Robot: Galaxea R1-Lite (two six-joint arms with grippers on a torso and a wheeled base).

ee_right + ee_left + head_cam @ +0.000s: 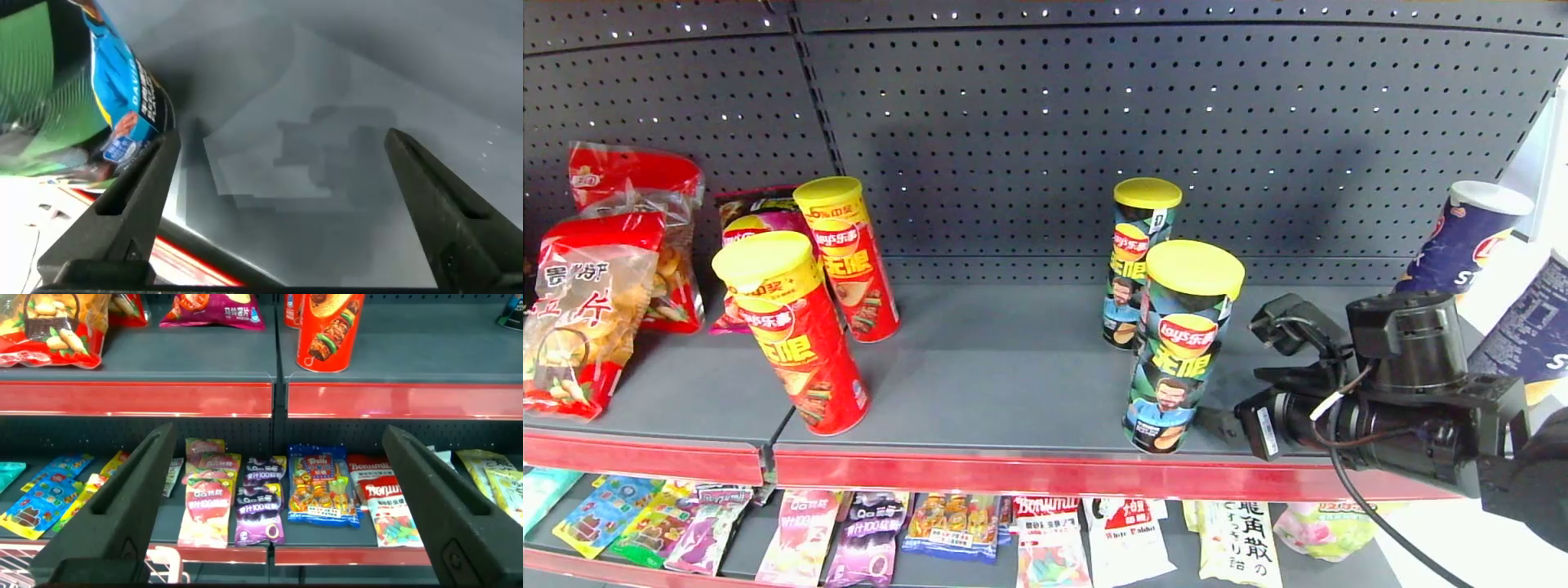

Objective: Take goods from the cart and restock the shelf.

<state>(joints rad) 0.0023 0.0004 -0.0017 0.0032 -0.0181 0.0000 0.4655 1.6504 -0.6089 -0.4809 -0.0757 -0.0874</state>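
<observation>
Placement stage, judged near its end. Yellow-lidded dark can (1183, 347) stands upright on the upper shelf (996, 384), close to the front lip and just ahead of a matching can (1139, 261). Right gripper (282, 139) sits low over the shelf just beside the front can's base, fingers spread apart with nothing between them; whether a finger touches the can cannot be told. Left gripper (278, 433) hangs lower, likewise spread and empty, facing the candy bags (261, 510) on the shelf below. Red cans (800, 335) stand well apart to the left. Next move, as judged: draw the right arm straight back without brushing the can, which looks easy to tip so near the edge, then fetch the next item.
</observation>
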